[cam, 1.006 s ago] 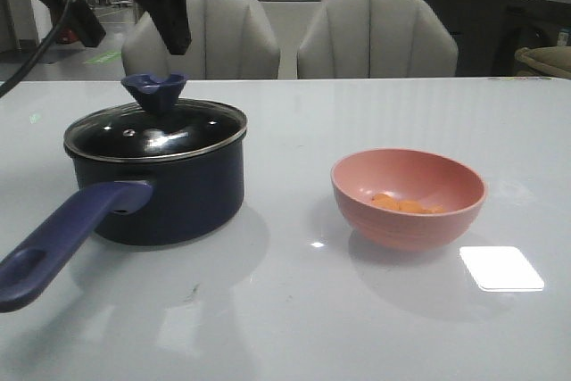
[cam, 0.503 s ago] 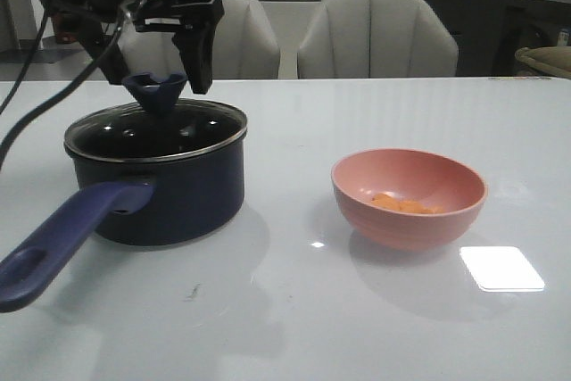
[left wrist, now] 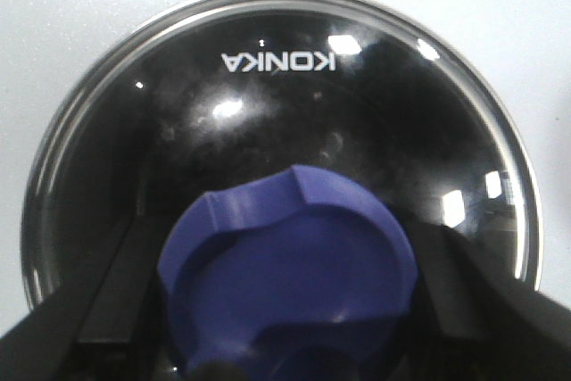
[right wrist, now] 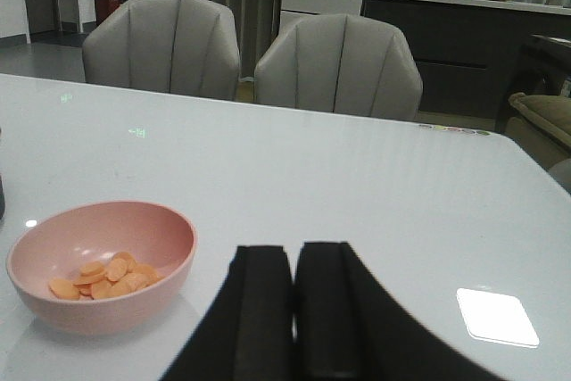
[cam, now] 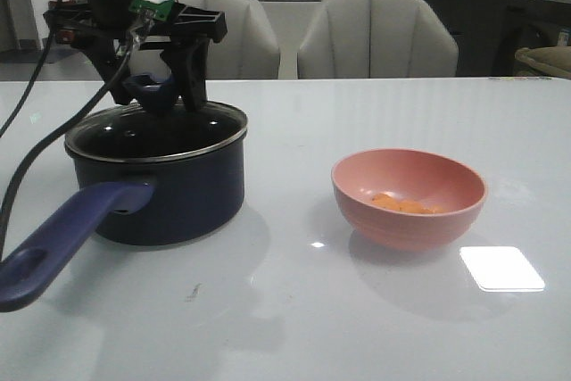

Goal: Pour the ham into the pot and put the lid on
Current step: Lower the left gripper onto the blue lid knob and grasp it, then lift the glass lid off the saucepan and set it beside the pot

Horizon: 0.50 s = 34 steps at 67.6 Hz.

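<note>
The dark navy pot (cam: 169,194) stands at the table's left, its long handle (cam: 62,238) pointing toward the near left edge. The glass lid (cam: 156,131) (left wrist: 285,104) lies on it. My left gripper (cam: 153,95) (left wrist: 287,310) is closed on the lid's blue knob (cam: 150,88) (left wrist: 290,265), one black finger (cam: 194,78) on each side of it. The ham (cam: 403,204) (right wrist: 103,276) lies in the pink bowl (cam: 409,220) (right wrist: 53,310) to the right. My right gripper (right wrist: 294,260) is shut on nothing, low over the table beside the bowl; the front view does not show it.
Two grey chairs (cam: 375,37) stand behind the table's far edge. A bright light patch (cam: 501,268) lies on the white tabletop right of the bowl. The left arm's cables (cam: 36,153) hang down beside the pot.
The left gripper has come down from above the pot until its fingers straddle the lid's knob. Pot, lid and bowl have stayed put.
</note>
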Each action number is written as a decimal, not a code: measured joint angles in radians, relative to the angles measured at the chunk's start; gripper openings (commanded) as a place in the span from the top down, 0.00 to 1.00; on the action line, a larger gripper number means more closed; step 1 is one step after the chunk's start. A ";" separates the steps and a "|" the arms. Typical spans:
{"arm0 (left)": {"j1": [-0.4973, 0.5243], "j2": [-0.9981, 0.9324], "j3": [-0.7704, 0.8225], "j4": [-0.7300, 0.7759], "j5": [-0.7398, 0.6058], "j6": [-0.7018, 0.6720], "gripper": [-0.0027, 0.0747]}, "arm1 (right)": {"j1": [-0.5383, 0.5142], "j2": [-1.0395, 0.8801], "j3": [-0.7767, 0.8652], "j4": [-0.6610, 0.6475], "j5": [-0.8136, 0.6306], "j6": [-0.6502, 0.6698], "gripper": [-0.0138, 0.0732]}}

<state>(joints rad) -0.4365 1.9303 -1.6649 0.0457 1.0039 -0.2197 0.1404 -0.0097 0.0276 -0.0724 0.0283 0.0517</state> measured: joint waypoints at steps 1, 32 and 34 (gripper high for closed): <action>0.000 0.000 -0.003 0.000 0.003 0.000 0.68 | 0.000 0.000 0.000 0.000 0.000 0.000 0.66; 0.099 -0.169 0.022 0.043 0.048 0.023 0.67 | 0.000 0.000 0.000 0.000 0.000 0.000 0.66; 0.125 -0.190 0.041 0.043 0.044 0.028 0.67 | 0.000 0.000 0.000 0.000 0.000 0.000 0.66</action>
<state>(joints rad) -0.3118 1.7401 -1.6237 0.0890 1.0474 -0.1914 0.1404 -0.0097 0.0276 -0.0724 0.0283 0.0517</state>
